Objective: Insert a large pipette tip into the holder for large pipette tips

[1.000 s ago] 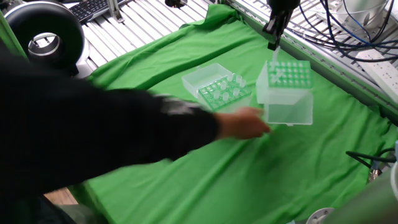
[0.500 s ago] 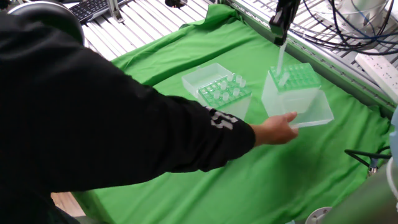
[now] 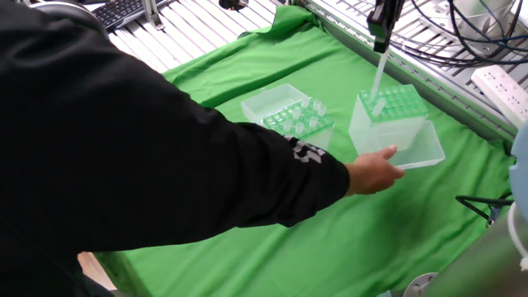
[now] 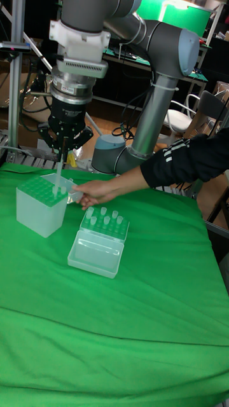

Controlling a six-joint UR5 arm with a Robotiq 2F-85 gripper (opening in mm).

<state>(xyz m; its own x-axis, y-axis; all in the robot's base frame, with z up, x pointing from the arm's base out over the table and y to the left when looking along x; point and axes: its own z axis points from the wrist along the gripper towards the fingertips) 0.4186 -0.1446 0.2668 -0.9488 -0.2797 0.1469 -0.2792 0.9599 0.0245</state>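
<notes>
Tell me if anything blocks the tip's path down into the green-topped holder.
Nothing visible does. The large pipette tip hangs from the end effector over the holder; the person's hand touches only its side.

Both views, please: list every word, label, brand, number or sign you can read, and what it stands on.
No text in either view can be read.
Black sleeve: white print, too blurred to read.
Keyboard: keys too small to read.
Robot arm, pincer, holder for large pipette tips, other tip box: no lettering visible.
</notes>
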